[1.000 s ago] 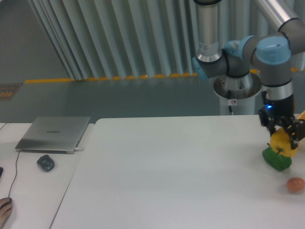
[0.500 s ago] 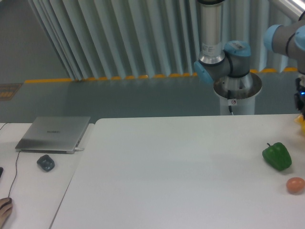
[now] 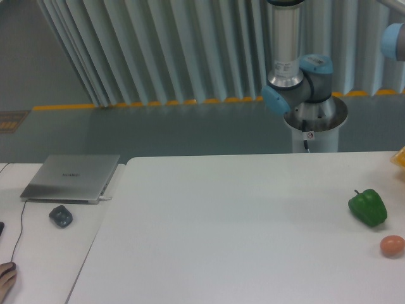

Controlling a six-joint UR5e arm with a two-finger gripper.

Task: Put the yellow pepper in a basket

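— What sits at the far left?

— A closed grey laptop [image 3: 71, 177] lies on the side desk. A small dark mouse [image 3: 61, 216] rests just in front of it. A thin cable [image 3: 21, 229] runs down the desk beside them.

— And then?

— The big white table [image 3: 221, 228] fills the middle. Behind it the robot's base [image 3: 308, 88] stands with its blue joint and a grey tube going straight up.

— Where are the fingers?

— The gripper is out of the picture. Only a bit of the arm [image 3: 393, 41] peeks in at the top right corner. So nobody can tell if the fingers are clenched or let go, or how close anything is to them.

— What is on the right?

— A green pepper [image 3: 367, 208] sits on the table. A small orange-pink fruit [image 3: 392, 244] lies near it, a little closer to the camera.

— And the yellow pepper?

— It cannot be seen for sure. A tiny yellow bit [image 3: 400, 157] shows at the right edge, above the green pepper. It is cut off, so one cannot tell what it is.
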